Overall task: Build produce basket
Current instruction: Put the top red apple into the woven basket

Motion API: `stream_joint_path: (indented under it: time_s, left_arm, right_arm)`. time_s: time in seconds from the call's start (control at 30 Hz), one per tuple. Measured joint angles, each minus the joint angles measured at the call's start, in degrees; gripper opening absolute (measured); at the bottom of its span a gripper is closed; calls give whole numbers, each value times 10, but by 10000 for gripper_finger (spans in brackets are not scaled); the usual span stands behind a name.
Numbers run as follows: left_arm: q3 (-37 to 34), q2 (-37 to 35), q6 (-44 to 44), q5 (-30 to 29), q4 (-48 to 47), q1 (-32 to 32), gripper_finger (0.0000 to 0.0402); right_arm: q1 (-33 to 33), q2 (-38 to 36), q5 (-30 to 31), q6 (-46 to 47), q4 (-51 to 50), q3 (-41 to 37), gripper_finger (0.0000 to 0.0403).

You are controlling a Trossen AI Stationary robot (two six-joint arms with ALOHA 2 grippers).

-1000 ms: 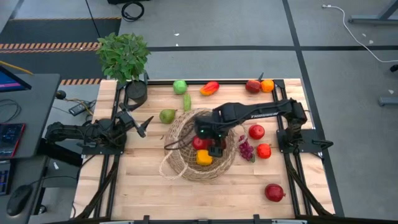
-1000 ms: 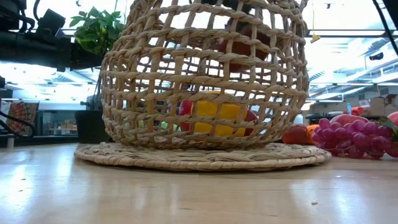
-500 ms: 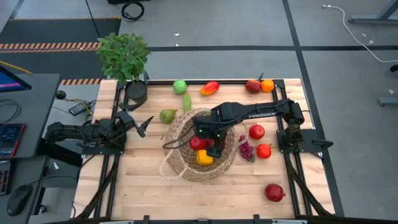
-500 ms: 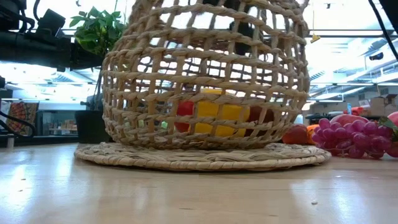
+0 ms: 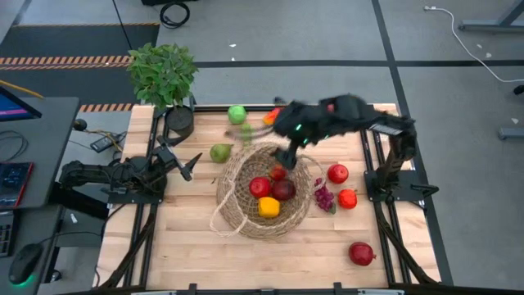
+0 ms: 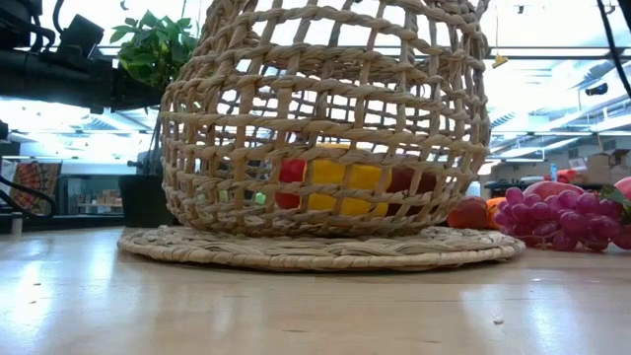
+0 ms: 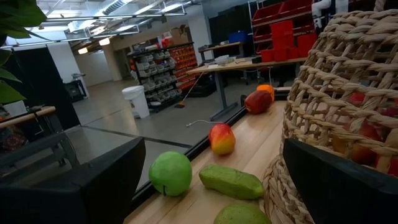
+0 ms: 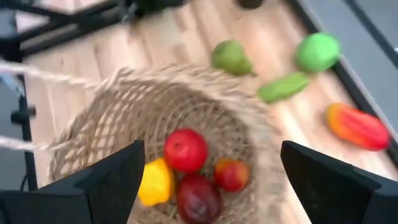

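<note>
Left claw (image 5: 190, 166): seen parked at the counter's (image 5: 164, 246) left edge, jaws spread and holding nothing; the green pear (image 5: 220, 152) lies just beyond its tips, toward the basket.

Basket (image 5: 237, 215): set mid-counter, between the two claws; four pieces are already held inside — a red apple (image 5: 261, 187), a yellow piece (image 5: 268, 206), a dark red fruit (image 5: 284, 190) and a small red-orange one (image 5: 278, 173).

Right claw (image 5: 286, 157): caught in a blur above the basket's far rim, fingers wide apart and empty in its wrist view.

Key relation: the cucumber (image 5: 246, 134) is found just to this claw's left, long axis running toward the far edge; the green apple (image 5: 237, 114) sits beyond it. The right arm is judged nearer to both.

Loose produce, right side: a red fruit (image 5: 337, 173), grapes (image 5: 324, 198) and another red piece (image 5: 347, 198) are left near the claw's right; a pomegranate (image 5: 361, 253) lies well apart, toward the near edge.
</note>
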Motion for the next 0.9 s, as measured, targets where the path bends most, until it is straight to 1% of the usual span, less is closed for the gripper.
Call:
stream_joint_path:
  time_s: [0.2,0.33,0.63,0.77,0.9]
  left_arm:
    - [0,0,0,0,0,0,388]
    - [0,0,0,0,0,0,388]
    - [0,0,0,0,-1,0,388]
    - [0,0,0,0,-1,0,388]
    - [0,0,0,0,-1,0,388]
  right_arm:
    - [-63,-61,22,-14,-2,-53,377]
    - [-111,-113,25,-28,23,-125,377]
    - [-238,-236,-32,-33,150,-334,377]
    - [-285,-268,-68,-32,180,-411,377]
    - [-319,-272,-91,-32,181,-458,377]
